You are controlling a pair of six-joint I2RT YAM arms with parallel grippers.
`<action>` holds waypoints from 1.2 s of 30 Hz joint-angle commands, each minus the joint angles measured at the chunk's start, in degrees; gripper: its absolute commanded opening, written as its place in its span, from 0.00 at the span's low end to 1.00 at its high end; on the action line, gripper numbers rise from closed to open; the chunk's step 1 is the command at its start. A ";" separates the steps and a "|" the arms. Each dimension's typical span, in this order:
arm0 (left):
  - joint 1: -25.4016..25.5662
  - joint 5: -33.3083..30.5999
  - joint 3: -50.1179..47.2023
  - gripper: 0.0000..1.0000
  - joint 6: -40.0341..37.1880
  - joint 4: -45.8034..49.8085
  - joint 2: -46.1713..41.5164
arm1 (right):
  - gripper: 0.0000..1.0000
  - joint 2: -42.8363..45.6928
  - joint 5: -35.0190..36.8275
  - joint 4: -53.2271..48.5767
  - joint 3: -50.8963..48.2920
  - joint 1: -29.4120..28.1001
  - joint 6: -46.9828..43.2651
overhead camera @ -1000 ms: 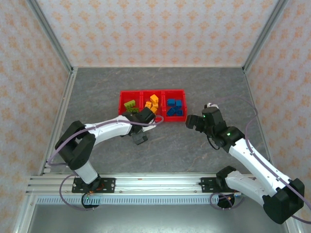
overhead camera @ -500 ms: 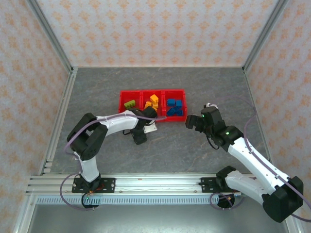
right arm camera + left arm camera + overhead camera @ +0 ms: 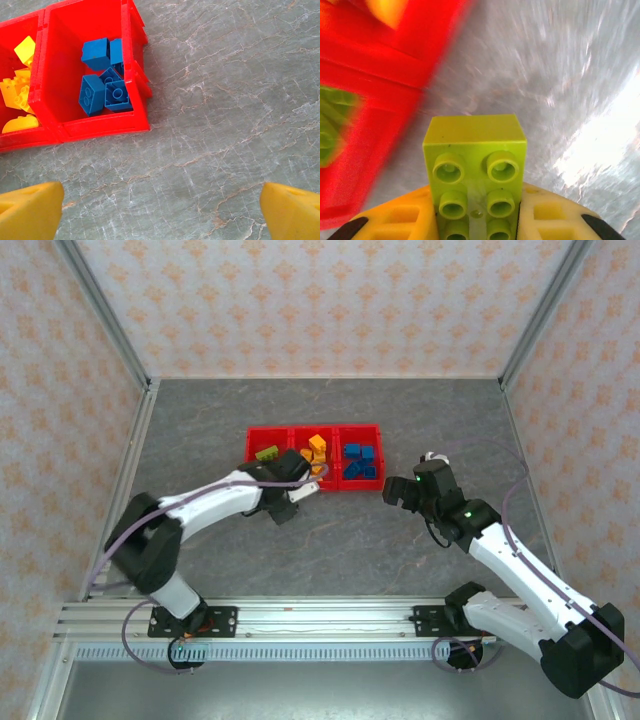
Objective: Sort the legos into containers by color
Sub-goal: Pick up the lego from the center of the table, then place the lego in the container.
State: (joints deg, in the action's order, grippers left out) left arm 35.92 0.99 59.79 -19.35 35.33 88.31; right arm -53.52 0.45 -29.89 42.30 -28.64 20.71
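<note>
Grey desk (image 3: 350,540), red tray (image 3: 314,427).
Left claw (image 3: 477,202) pinching light, rigid, slick lime brick (image 3: 475,145) by flat sides; right claw (image 3: 160,210) agape.

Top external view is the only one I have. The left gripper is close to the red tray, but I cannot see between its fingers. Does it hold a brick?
Observer: Yes. In the left wrist view the left gripper is shut on a lime green brick, with the studs facing the camera.
Operator: Is this brick above the tray?
Observer: Not yet. In that view grey table lies beyond the brick, and the red tray is to its left, blurred.
Operator: And the right gripper, does it carry something?
Observer: No. The right wrist view shows the right gripper open with nothing between its fingers, above bare table, near the compartment with the blue bricks.
</note>
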 commanded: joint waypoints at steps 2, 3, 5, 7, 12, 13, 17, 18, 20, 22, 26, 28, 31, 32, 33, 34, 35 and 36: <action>-4.80 -2.61 -3.30 0.36 7.26 -18.97 -11.03 | 1.00 0.30 2.36 0.80 -0.47 0.34 -0.47; -6.24 -2.65 -3.31 0.36 8.66 -20.69 -11.55 | 1.00 0.30 2.44 0.71 -0.46 0.34 -0.43; -9.01 -4.19 -1.82 0.35 11.35 -22.06 -10.26 | 1.00 0.43 2.62 0.70 -0.52 0.34 -0.36; -10.93 -5.46 0.48 0.31 13.07 -21.18 -6.90 | 1.00 0.76 2.71 0.71 -0.64 0.34 -0.31; -14.54 -3.63 5.71 0.29 17.01 -19.77 2.11 | 1.00 1.48 2.80 0.80 -0.90 0.34 -0.29; -14.74 -3.07 6.31 0.33 17.51 -20.04 3.35 | 1.00 1.56 2.79 0.80 -0.90 0.34 -0.32; -14.83 -3.62 7.29 0.45 19.33 -21.99 6.18 | 0.99 1.75 2.76 0.89 -0.98 0.34 -0.41; -14.83 -4.24 7.31 0.49 19.67 -22.32 6.20 | 1.00 1.75 2.76 0.88 -1.00 0.34 -0.40; -14.83 -5.29 6.65 0.59 20.42 -23.74 5.15 | 1.00 1.75 2.67 0.89 -1.00 0.32 -0.40; -14.83 -5.82 5.49 0.89 21.03 -25.17 2.94 | 1.00 1.73 2.59 0.89 -0.99 0.32 -0.44; -14.84 -9.37 3.00 0.99 22.74 -26.88 -3.44 | 1.00 1.36 5.04 0.27 -0.56 0.34 0.42; -14.83 -11.50 -2.30 0.99 22.77 -33.08 -9.51 | 1.00 0.75 6.14 0.55 0.02 0.34 0.52; -14.99 -19.29 -17.29 0.99 23.23 -50.69 -21.64 | 1.00 -0.96 9.87 2.34 1.34 0.34 0.17; -15.45 -21.66 -22.65 0.99 23.54 -57.27 -26.13 | 1.00 -1.39 12.33 4.03 1.55 0.33 0.00; -16.04 -22.16 -26.86 0.99 23.22 -61.51 -29.21 | 1.00 -1.62 14.74 5.85 1.32 0.34 -0.28; -16.76 -21.99 -31.93 0.99 22.79 -66.83 -32.37 | 1.00 -1.60 17.82 8.80 0.61 0.34 -0.98; -17.17 -22.86 -36.40 0.99 23.44 -71.68 -34.68 | 1.00 -1.29 21.29 12.45 -0.87 0.34 -2.73; -17.34 -23.87 -39.85 0.99 24.57 -75.39 -35.86 | 1.00 -0.59 24.29 16.90 -2.99 0.33 -4.71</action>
State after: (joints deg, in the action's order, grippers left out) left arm 19.53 -17.08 28.23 3.31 -22.24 54.48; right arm -55.20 12.71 -23.73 41.87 -28.64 19.64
